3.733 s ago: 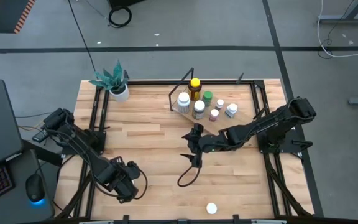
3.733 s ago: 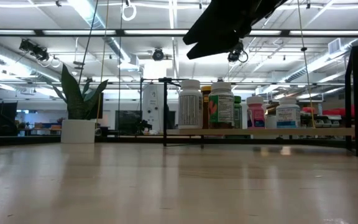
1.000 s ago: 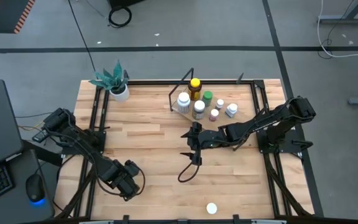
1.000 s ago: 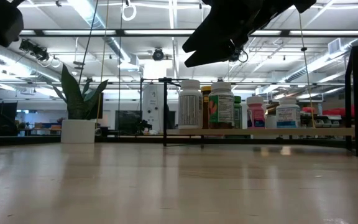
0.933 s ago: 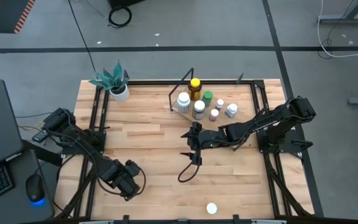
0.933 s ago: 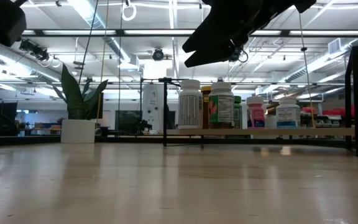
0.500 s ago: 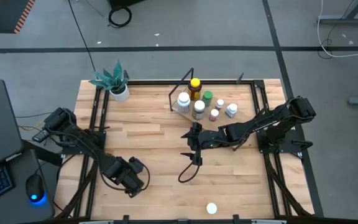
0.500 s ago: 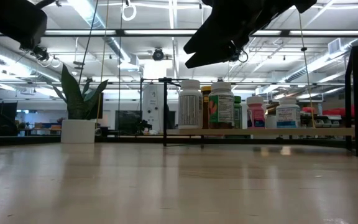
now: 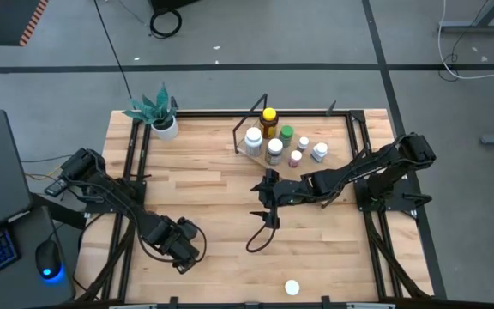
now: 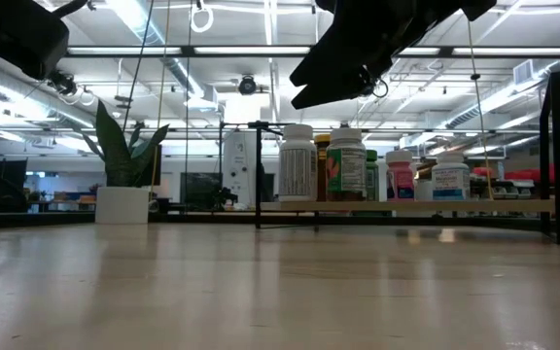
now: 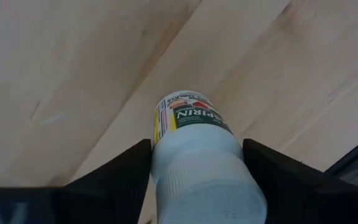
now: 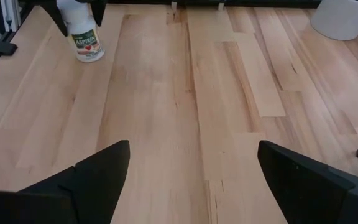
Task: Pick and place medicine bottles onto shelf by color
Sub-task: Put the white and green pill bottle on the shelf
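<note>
A white aspirin bottle with a white cap stands upright on the table near its front left, also seen far off in the right wrist view. My left gripper points down over it, a finger on each side, hiding it from the high view. My right gripper hangs open over the table's middle with nothing between its fingers. The shelf at the far middle carries several medicine bottles, among them an amber one with a yellow cap and a green-capped one. My left gripper has the aspirin bottle's upper body, just under the cap, between its two fingers, one on each side. The fingers come from above, pointing down. The bottle stands upright with its base on the table.
A white pot with a green plant stands at the far left corner. A small round white thing lies near the front edge. Black frame rails run along both table sides. A bare wood top spreads between the arms.
My left gripper has come down a little toward the table and then held still. My right arm has kept still.
</note>
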